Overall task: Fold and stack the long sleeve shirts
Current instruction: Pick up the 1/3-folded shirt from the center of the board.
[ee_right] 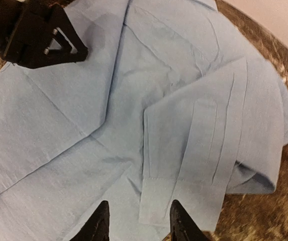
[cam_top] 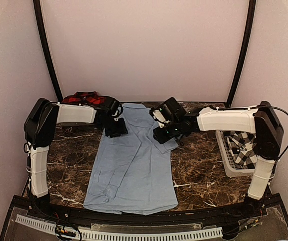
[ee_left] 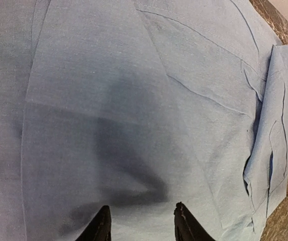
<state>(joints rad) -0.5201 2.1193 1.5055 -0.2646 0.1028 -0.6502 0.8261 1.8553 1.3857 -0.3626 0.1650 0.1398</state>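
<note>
A light blue long sleeve shirt (cam_top: 131, 165) lies spread flat on the dark marble table (cam_top: 204, 170). Its right sleeve (ee_right: 219, 130) is folded in over the body, with the cuff (ee_right: 184, 201) lying at the shirt's edge. My right gripper (ee_right: 139, 221) hovers open just over that cuff, holding nothing. My left gripper (ee_left: 141, 221) stands open above the shirt's upper left (ee_left: 133, 100), with only cloth below it. A red-and-black plaid shirt (cam_top: 83, 98) is bunched at the back left. A black-and-white checked shirt (cam_top: 244, 145) sits in the basket.
The white lattice basket (cam_top: 229, 168) stands at the table's right edge, beside the right arm. Both arms reach inward over the shirt's top, and the left gripper's black body (ee_right: 43, 35) shows in the right wrist view. Black frame posts rise at the back corners.
</note>
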